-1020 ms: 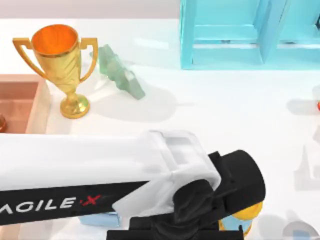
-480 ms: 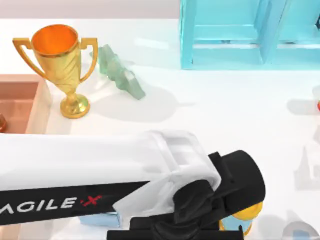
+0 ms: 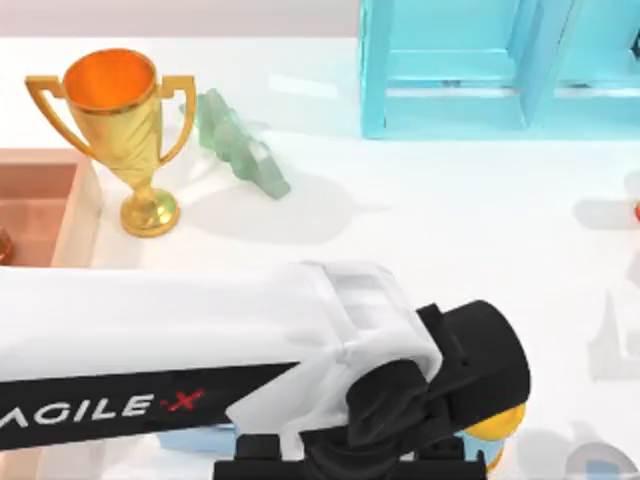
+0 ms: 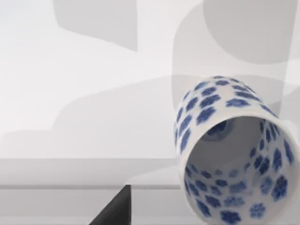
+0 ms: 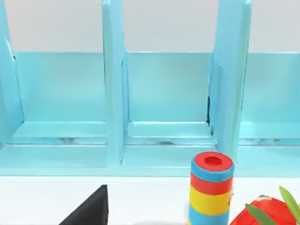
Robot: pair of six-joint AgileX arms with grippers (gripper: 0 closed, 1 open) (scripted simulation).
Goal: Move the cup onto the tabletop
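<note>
The cup (image 4: 229, 154) is white with blue flower marks and sits close under my left wrist camera, its open mouth facing the camera. Beneath it lies the glossy white tabletop (image 4: 70, 93), and I cannot tell whether the cup's base touches it. My left arm (image 3: 150, 340) reaches from the left across the near part of the tabletop (image 3: 450, 220), and its black wrist (image 3: 450, 370) covers the cup from above. My right arm is parked, its wrist camera facing the blue shelf.
A gold trophy (image 3: 120, 120) and a green figure (image 3: 240, 150) stand at the back left beside a brown wooden tray (image 3: 40, 210). A light blue shelf unit (image 3: 480, 70) lines the back. A stacked ring toy (image 5: 211, 187) stands before the shelf (image 5: 164, 93). A yellow and blue object (image 3: 492, 430) peeks out by the left wrist.
The left arm's gripper jaws have spread wider. Nothing else has moved.
</note>
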